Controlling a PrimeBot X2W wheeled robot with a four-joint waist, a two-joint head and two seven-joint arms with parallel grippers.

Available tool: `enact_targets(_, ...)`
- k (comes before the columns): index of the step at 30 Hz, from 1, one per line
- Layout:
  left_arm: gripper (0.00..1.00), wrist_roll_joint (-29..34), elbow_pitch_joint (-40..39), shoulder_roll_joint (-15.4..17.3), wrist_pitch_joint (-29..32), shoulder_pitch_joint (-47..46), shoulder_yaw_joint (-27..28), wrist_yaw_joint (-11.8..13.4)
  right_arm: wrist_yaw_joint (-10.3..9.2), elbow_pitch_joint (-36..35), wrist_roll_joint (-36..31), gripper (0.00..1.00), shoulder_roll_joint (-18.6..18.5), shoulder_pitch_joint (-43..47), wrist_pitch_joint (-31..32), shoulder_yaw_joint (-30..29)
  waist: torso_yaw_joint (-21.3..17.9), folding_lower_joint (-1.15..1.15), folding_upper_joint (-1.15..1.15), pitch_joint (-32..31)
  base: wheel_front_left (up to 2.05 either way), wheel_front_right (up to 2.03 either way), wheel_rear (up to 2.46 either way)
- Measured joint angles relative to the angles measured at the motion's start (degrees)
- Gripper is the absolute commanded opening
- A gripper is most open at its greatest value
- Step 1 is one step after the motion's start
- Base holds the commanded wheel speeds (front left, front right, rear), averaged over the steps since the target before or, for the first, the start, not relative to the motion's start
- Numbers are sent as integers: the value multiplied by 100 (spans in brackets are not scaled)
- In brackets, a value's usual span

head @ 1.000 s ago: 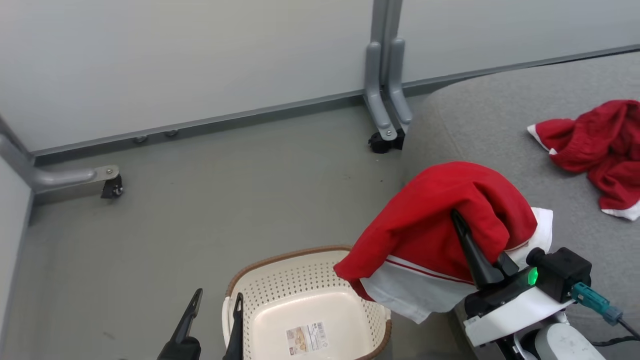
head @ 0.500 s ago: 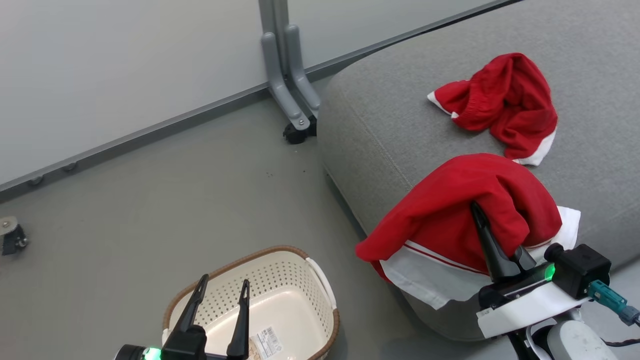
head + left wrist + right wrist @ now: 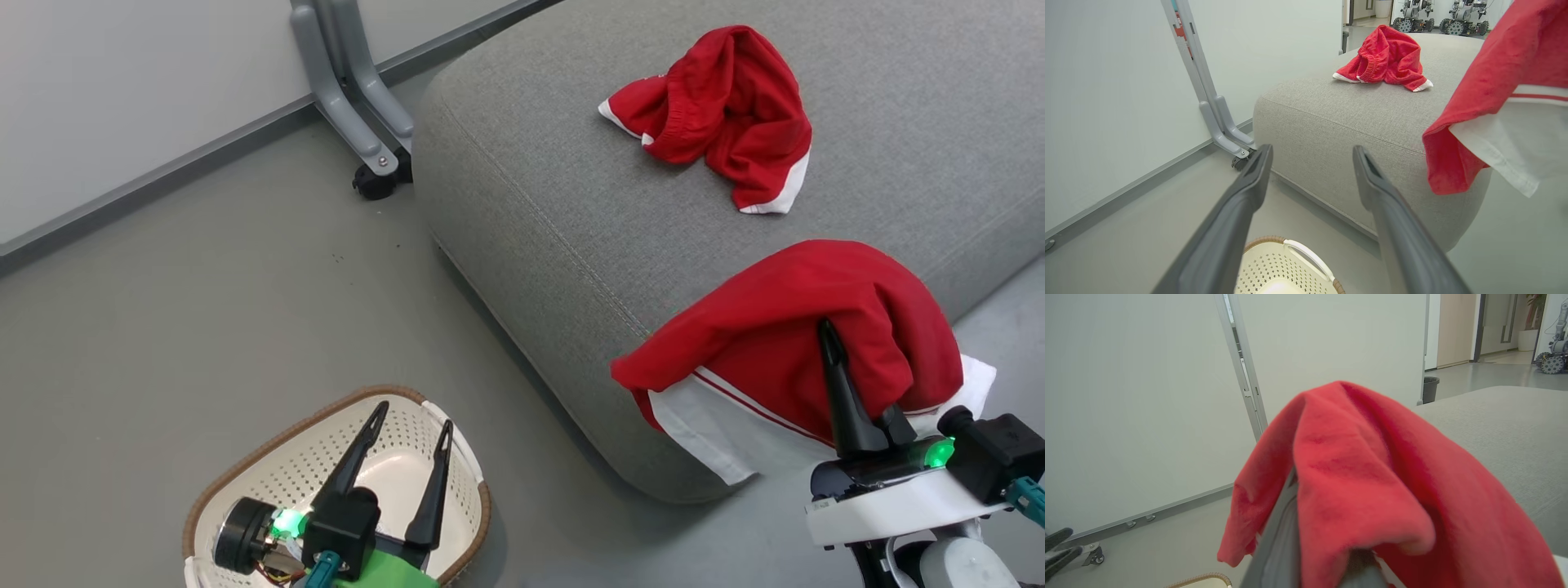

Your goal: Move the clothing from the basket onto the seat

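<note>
The left hand sits lowest in the head view, its two dark fingers spread wide above the basket. In the left wrist view the same fingers stand well apart, and a white handle and brown rim of the basket show beneath them. The basket stands on the grey floor, apart from the sofa's near corner. At the lower right the right hand is closed narrow on a garment. The red cloth is pinched between the fingers and hides one, so that only one dark fingertip shows against it. A white panel edged with a thin red stripe hangs below on the left side. From the right wrist view the garment falls over one finger in a red fold. It hangs at the near edge of the sofa; whether it touches the cushion I cannot tell. Farther back, on top of the sofa, a second garment lies crumpled, red with white trim, well apart from the first. In the left wrist view this second garment rests near the middle of the cushion. Past the sofa's far corner a grey partition foot on a black caster stands on the floor, against a pale wall panel. Beyond the sofa, in the left wrist view, wheeled robots stand in the distance.
</note>
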Motion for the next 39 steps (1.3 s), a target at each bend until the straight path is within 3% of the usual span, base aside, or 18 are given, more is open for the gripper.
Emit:
enact_targets(8,100,16,46,57,0,-37,-125,-35,0,-96,-13,0,88,87,0,-253,-109,0,0,114,0,0,0)
enact_targets(15,100,35,-13,110,0,-35,-155,0,0,14,27,0,-242,-301,0,-258,-120,0,0,227,0,0,0)
enact_targets(24,100,135,-399,427,0,-218,-219,25,0,467,442,0,-999,-2143,0,-409,-140,0,0,752,0,0,0)
enact_targets(35,100,286,-943,623,0,-882,-642,-12,1,1837,902,0,-2053,-4625,0,-428,-3,0,0,1661,0,0,0)
enact_targets(39,100,292,-971,699,0,-1117,-766,-29,1,2358,1074,0,-2239,-5266,0,-582,120,1,0,2001,0,0,0)
